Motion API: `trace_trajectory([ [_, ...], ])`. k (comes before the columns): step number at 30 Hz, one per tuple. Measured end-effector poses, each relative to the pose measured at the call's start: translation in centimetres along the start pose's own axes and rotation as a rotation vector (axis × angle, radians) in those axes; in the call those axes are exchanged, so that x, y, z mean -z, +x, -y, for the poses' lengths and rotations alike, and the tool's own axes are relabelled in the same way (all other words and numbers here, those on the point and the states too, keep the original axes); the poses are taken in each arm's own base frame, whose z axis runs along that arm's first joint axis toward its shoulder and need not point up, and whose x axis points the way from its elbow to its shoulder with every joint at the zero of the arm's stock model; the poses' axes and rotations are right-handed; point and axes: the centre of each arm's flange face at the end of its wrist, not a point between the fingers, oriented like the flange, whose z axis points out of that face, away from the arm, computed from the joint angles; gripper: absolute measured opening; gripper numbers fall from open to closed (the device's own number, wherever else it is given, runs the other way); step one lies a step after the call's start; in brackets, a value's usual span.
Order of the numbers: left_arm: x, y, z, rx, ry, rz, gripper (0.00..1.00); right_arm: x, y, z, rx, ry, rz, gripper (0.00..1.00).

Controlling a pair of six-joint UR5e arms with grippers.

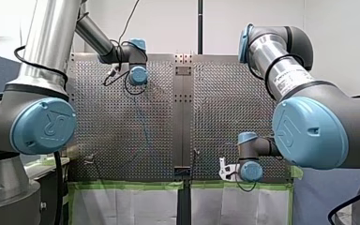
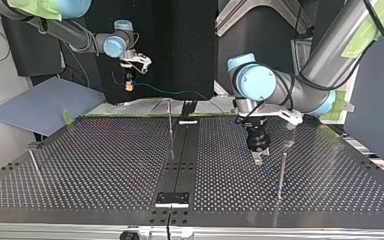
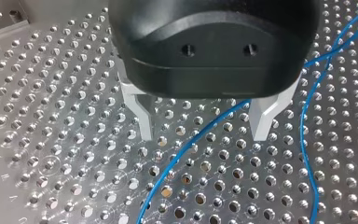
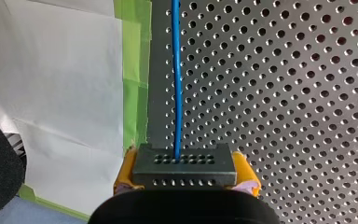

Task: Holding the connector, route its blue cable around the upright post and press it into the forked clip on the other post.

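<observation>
Top view, left to right. A grey-blue board (image 2: 45,105) leans off the perforated table (image 2: 80,165) at the far left corner, and a thin rod (image 2: 34,165) stands slanted just inside that edge. My right arm's jaws are raised over the table's far edge. In the right wrist view their yellow pads (image 4: 127,173) pinch the dark connector (image 4: 184,165) from both sides. The blue cable (image 4: 177,84) leaves the connector's front face and runs straight ahead over the table's border, beside green tape (image 4: 133,70) and a white sheet (image 4: 60,93). In the top view the cable sags rightward from the connector towards a slim upright post (image 2: 170,122) near the dark centre strip (image 2: 180,150); whether it touches that post I cannot tell. Right of the strip, my left arm's jaws point down, close over the table. The left wrist view shows their metal fingers (image 3: 144,123) spread apart and holding nothing, with one stretch of cable lying on the holes between them and a second stretch passing outside one finger. A second post (image 2: 281,172) stands just beside these jaws, at the view's right. Which post carries the forked clip I cannot tell.
</observation>
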Motion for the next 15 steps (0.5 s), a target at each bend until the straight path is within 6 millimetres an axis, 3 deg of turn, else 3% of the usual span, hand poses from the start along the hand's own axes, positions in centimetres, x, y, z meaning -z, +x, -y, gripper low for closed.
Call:
trace_trajectory([
  [15, -1.4, 0.3, 0.6, 0.003, 0.006, 0.006, 1.0, 0.0, -0.1, 0.0, -0.001, 0.001, -0.002, 0.0],
])
